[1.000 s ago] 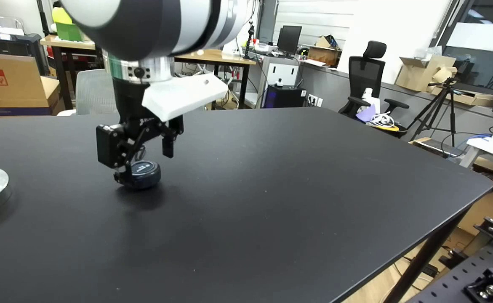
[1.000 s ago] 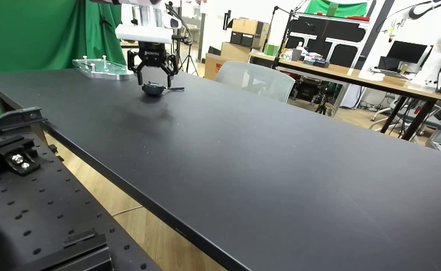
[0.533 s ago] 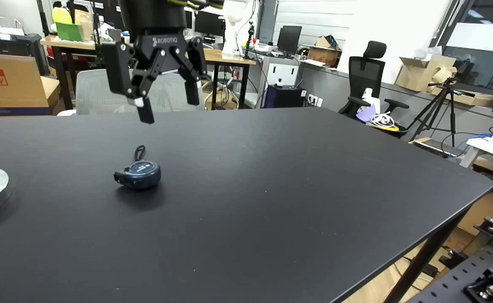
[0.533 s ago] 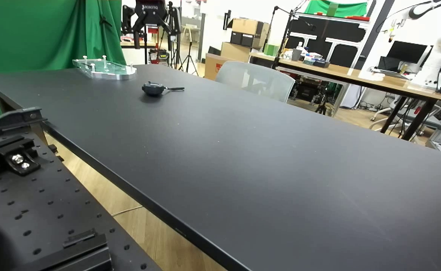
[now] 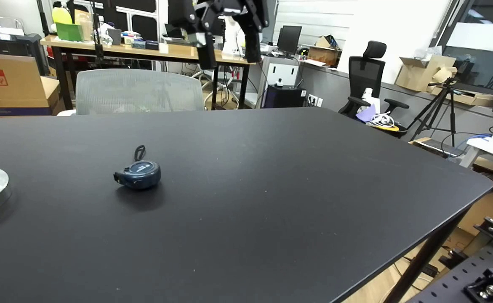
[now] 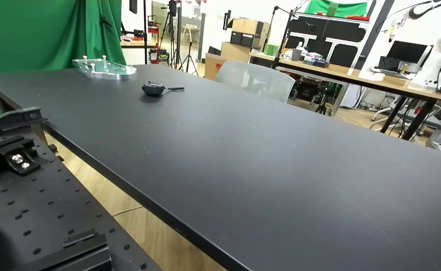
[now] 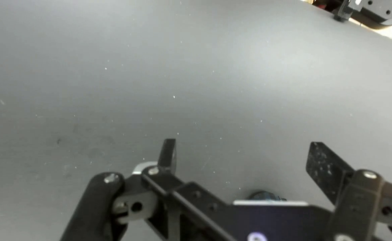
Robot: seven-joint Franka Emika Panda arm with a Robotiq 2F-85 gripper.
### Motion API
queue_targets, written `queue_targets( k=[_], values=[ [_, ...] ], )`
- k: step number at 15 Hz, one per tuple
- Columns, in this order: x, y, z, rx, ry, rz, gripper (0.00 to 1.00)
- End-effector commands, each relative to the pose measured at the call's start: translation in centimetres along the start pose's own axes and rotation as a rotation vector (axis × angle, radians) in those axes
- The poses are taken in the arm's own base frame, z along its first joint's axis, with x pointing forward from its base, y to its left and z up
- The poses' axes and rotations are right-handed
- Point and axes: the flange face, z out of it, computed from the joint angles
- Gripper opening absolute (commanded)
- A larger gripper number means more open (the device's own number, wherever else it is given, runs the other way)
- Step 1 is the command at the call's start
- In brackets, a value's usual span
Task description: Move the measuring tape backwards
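Robotics lab, partly office-like in its fittings. Evidence, in an exterior view: a white robot arm (image 6: 429, 73) on a wood-topped bench (image 6: 359, 76), a monitor (image 6: 406, 52) near it; a perforated dark plate (image 6: 43, 218) with a bolted bracket (image 6: 19, 168) alongside the desk (image 6: 224, 162); a green curtain (image 6: 35, 41) hanging behind. In an exterior view, further: a tripod (image 5: 445, 88), a black office chair (image 5: 366, 71), an open carton (image 5: 412, 78), a cardboard box (image 5: 10, 93) printed with handling symbols.
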Motion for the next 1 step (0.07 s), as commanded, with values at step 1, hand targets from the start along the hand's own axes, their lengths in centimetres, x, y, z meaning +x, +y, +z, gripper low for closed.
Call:
queue_targets(
  k=[1],
  values=[
    [-3.74,1.88,-0.95,0.038,-0.023,0.011,1.0]
  ],
)
